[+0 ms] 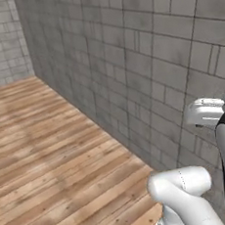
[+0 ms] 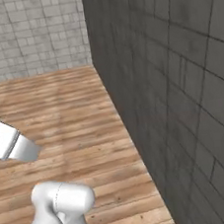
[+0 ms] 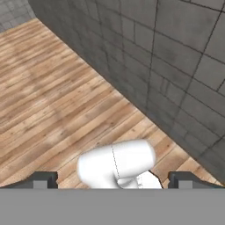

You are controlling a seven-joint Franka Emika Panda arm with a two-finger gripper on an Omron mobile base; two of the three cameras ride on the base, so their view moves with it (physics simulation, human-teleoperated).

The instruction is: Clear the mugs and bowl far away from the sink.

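The robot faces a corner of the room. A wooden plank floor (image 1: 50, 155) spreads across the left and near part of the left base view, and a grey tiled wall (image 1: 143, 57) runs from the near right away to the far left, where it meets a second, lighter tiled wall (image 1: 1, 40) at the far end. In the right base view the same dark wall (image 2: 182, 100) takes up the right side, the lighter far wall (image 2: 29, 32) crosses the top, and the plank floor (image 2: 60, 120) lies between them on the left.

The white arm (image 1: 184, 190) rises at the near right of the left base view, with a rounded white joint low down and a dark-sided link at the right edge; in the right base view the arm (image 2: 59, 210) stands at the near left.

In the hand view the tool (image 3: 112, 181) points down over the floor close beside the foot of the dark wall. Its two dark fingertips (image 3: 41, 179) stand at the bottom of that view, one far to the left and one far to the right, so they are wide apart with nothing held between them.

None of the frames lets me tell where the mugs, the bowl or the sink are.
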